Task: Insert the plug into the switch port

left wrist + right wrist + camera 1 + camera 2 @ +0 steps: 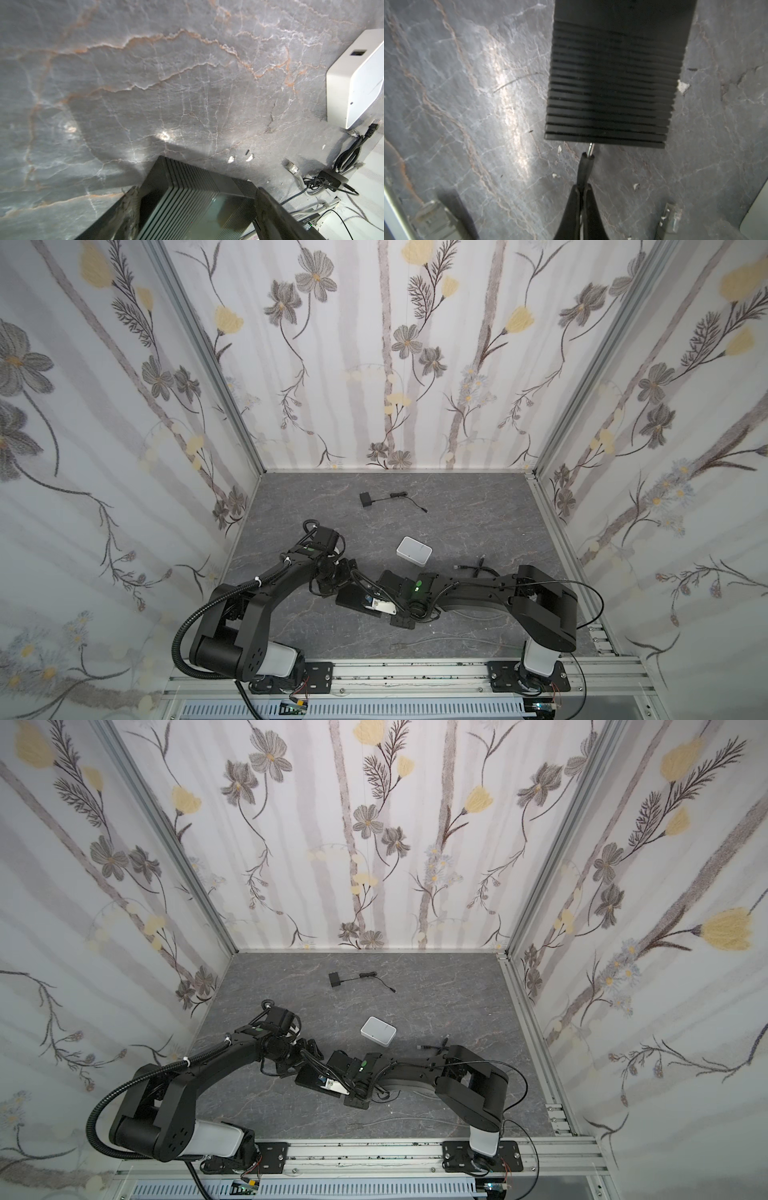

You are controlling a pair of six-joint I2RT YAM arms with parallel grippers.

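A black ribbed switch box (187,172) sits between the fingers of my left gripper (196,190), which is shut on its two sides. In both top views the box (351,597) is at the front middle of the table, between the two wrists. My right gripper (582,187) is shut on a thin black plug (585,166). The plug's metal tip (590,148) meets the near side face of the box (612,83). The switch port itself is hidden under that edge, so I cannot tell how deep the tip sits.
A small white box (414,553) with a dark socket (357,53) lies just behind the grippers. A black adapter (365,501) with a cord lies farther back. Loose cables (478,568) lie by the right arm. Patterned walls enclose the table.
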